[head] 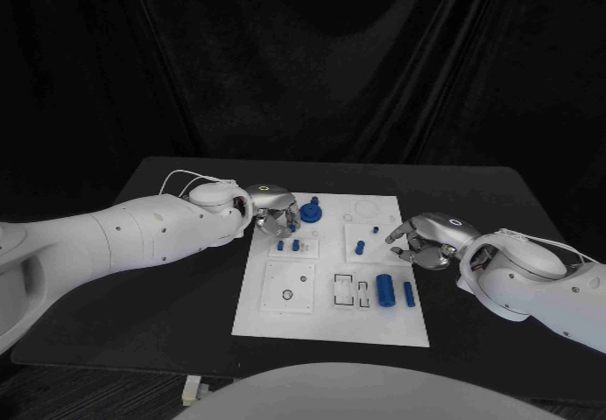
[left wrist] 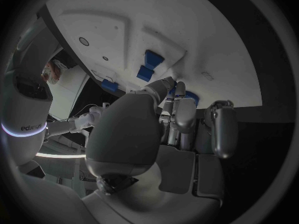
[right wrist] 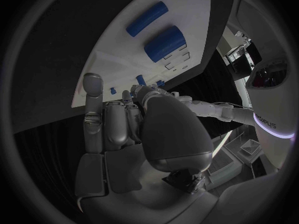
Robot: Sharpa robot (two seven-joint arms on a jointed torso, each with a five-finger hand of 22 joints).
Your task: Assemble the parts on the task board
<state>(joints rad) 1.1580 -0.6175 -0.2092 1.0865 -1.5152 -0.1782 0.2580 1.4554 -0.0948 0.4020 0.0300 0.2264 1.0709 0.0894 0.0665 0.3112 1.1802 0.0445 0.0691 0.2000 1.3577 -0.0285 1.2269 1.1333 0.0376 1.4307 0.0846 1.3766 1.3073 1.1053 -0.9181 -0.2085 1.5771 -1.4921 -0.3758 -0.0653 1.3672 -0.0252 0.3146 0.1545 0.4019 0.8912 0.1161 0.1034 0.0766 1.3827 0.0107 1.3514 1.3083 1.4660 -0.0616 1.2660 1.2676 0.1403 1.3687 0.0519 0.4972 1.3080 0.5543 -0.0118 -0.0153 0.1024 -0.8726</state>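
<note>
1. Two loose blue cylinders point(head: 394, 291) lie near the task board's point(head: 331, 325) right edge, untouched.
2. The right hand point(head: 423, 242) waits at that edge, fingers curled, apparently empty.
3. The left hand point(head: 273, 213), at the far left corner, touches a small blue peg; grip unclear. Press it straight down.

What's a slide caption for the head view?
Left robot hand over the task board's far-left corner, right robot hand at its right edge; blue parts remain loose.

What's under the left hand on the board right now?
The left hand hangs over the board's far left corner. A blue part shows beside it, two small pegs just nearer. Anything directly beneath the palm is covered.
</note>
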